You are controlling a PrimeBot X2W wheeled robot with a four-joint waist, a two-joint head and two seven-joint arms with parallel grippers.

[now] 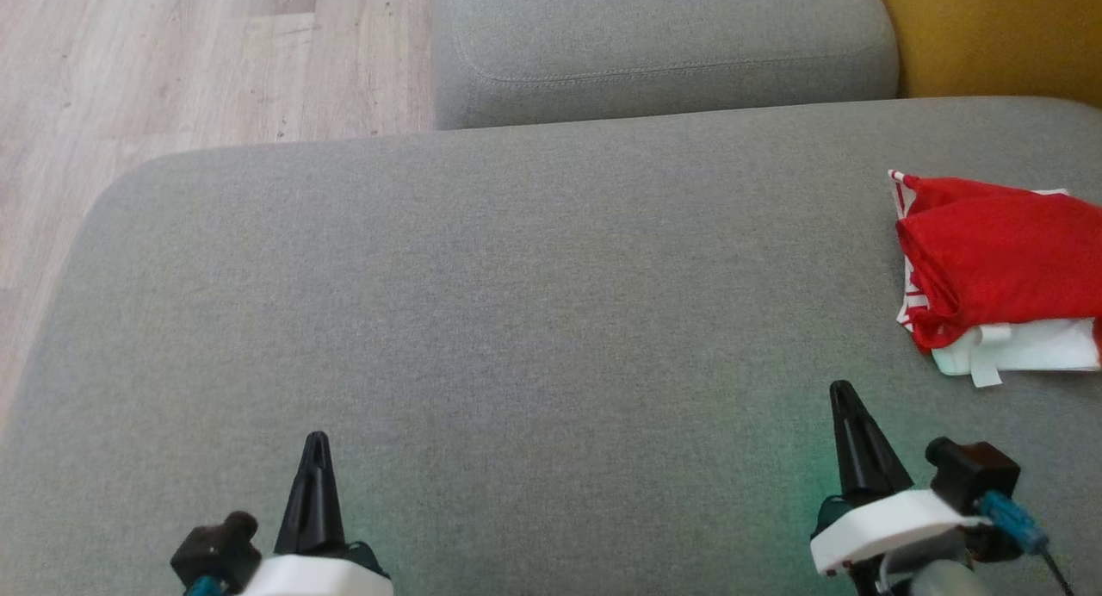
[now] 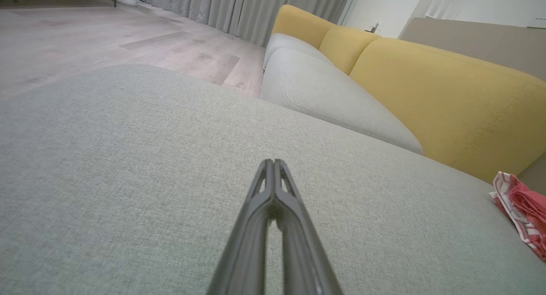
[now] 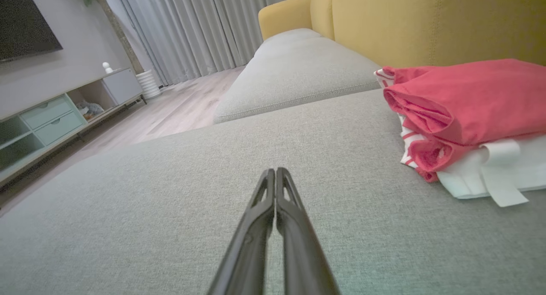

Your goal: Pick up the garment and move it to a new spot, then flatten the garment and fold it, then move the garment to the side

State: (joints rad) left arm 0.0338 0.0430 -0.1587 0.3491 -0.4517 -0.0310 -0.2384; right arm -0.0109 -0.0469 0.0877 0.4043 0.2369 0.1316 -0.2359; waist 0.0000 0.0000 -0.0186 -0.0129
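garment (image 1: 990, 251): folded, far right on sofa (image 1: 516, 320) seat | left gripper (image 1: 317, 441): jaws pressed together, empty | right gripper (image 1: 842, 391): jaws pressed together, empty, near garment, not touching

The head camera looks steeply down onto the grey sofa seat (image 1: 516, 320), with the left end effector (image 1: 316, 441) and right end effector (image 1: 842, 391) at its bottom edge. Each wrist camera sits low and close over that same seat, facing along it towards the yellow backrest (image 2: 448, 94) and curtains (image 2: 239, 9). All three share the seat and the red garment (image 1: 990, 251), nearest in the right wrist view.
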